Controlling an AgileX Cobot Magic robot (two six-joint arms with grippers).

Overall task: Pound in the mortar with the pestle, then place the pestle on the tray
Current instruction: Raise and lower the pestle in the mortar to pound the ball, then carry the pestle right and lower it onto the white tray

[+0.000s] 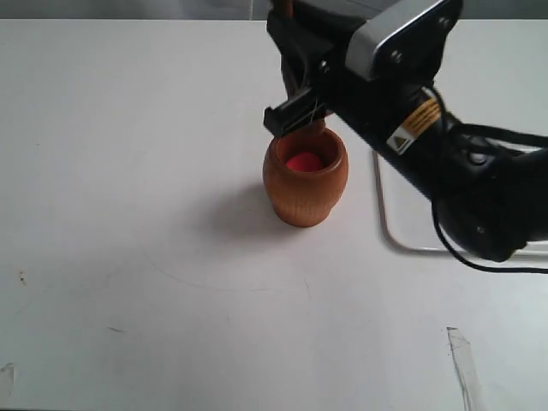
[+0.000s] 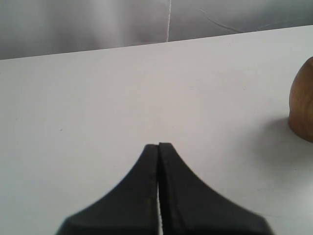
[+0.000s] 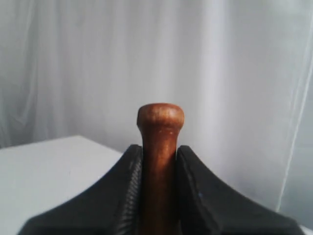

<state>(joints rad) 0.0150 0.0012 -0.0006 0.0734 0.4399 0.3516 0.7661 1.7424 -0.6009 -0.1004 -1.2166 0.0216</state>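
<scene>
Above the barrel-shaped light-brown wooden mortar, we are clamping the slim dark-brown wooden pestle upright in our right gripper, ribbed pads squeezing its narrow neck. Our left gripper is sitting pinched closed and empty nearby. The glossy white rimmed tray is lying just right of the mortar.

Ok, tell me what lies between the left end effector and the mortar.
Left wrist view: only bare table between the left end effector and mortar.
</scene>
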